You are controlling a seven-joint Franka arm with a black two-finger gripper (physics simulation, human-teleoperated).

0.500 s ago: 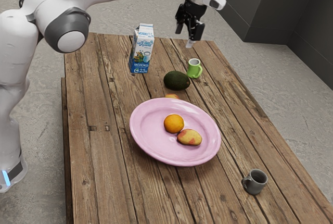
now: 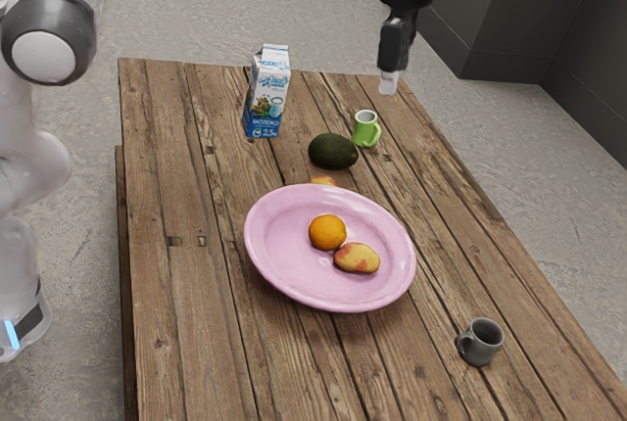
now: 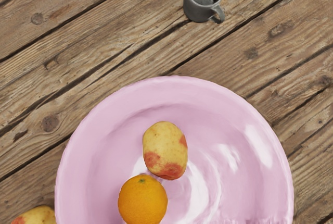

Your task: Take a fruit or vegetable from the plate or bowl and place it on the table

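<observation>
High over the table's far end is my gripper (image 2: 389, 82), seen edge-on in the exterior view, well away from the plate. The pink plate (image 2: 274, 262) holds an orange (image 2: 327, 232) and a yellow-red potato-like piece (image 2: 357, 258) lying side by side. From above, the wrist view has the same plate (image 3: 83, 172), the orange (image 3: 142, 200) and the yellow-red piece (image 3: 165, 151). A second yellow-red piece (image 2: 324, 181) is on the table, partly hidden behind the plate's rim; in the wrist view this piece (image 3: 35, 216) is cut off by the edge.
A dark green avocado (image 2: 333, 152) lies beyond the plate, near a green mug (image 2: 365, 129) and a milk carton (image 2: 267, 93). A grey mug (image 2: 480, 343) stands on the wooden table (image 2: 186, 343), on the plate's other side.
My gripper has moved toward the exterior view's right and turned, so it now appears edge-on. The arm's elbow has shifted left in that view. The plate and its contents have stayed put.
</observation>
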